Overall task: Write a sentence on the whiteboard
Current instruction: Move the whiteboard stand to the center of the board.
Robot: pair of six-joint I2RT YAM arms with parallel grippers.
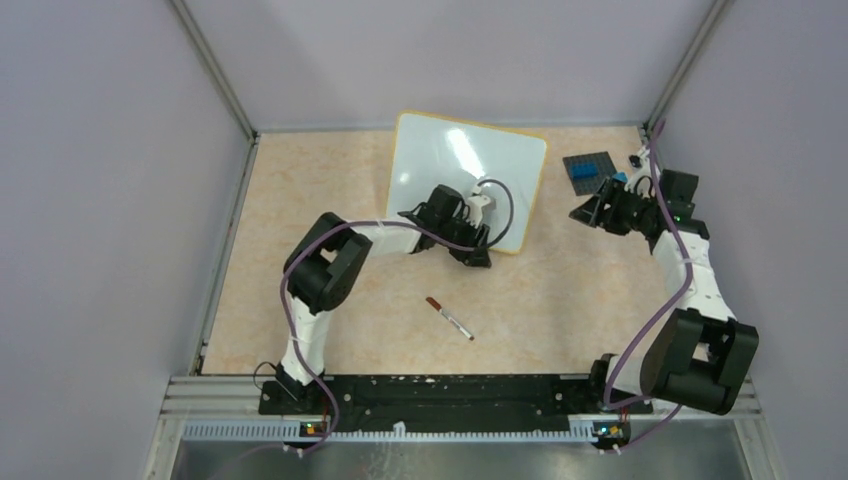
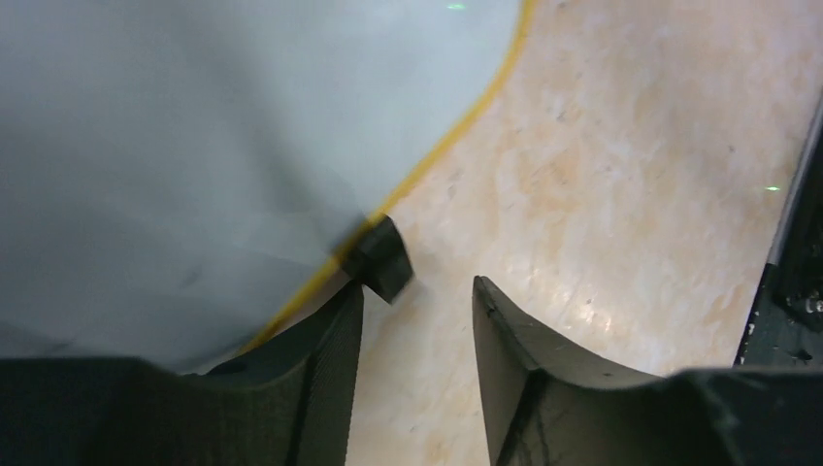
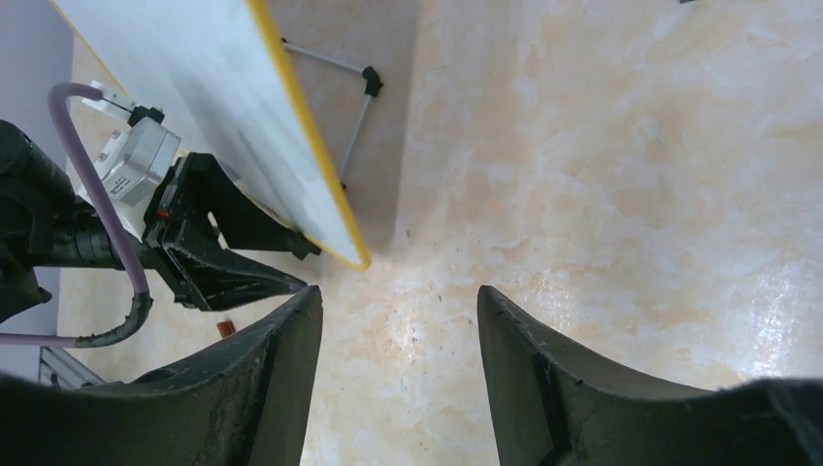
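We see the whiteboard (image 1: 450, 170) standing tilted at the far middle of the worktop (image 1: 560, 300). The left pincer (image 2: 417, 296) sits at the board's lower corner, just beside a black foot (image 2: 378, 257), with its jaws parted on nothing. The right pincer (image 3: 398, 301) hangs to the right, apart from the board, its jaws likewise parted and empty. A marker (image 1: 449, 319) lies nearer the arm bases.

Light: you had bright, even overhead light | Glare: streaked the whiteboard (image 1: 445, 170) | Blur: your left wrist view was smeared
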